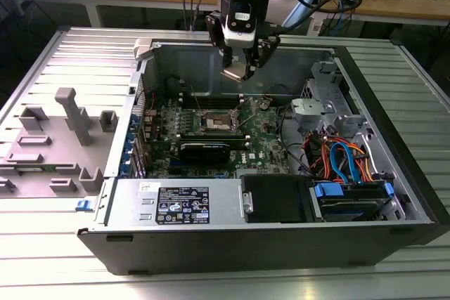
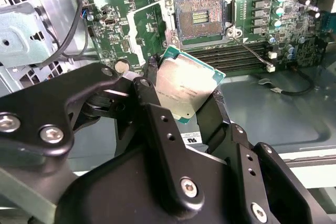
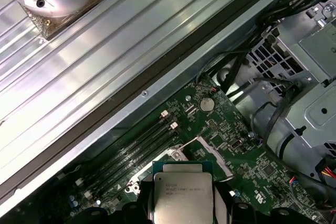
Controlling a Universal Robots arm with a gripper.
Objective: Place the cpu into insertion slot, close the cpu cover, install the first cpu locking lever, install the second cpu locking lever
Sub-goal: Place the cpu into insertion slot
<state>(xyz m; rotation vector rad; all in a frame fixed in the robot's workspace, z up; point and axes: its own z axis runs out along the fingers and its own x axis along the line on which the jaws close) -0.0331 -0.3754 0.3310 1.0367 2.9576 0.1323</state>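
Pincer tight on the cpu — chip between its fingers, aloft, apart from the open insertion slot

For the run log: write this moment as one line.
gripper: shut on flat square silver-grey cpu | place: raised over open grey computer case | insertion slot: empty
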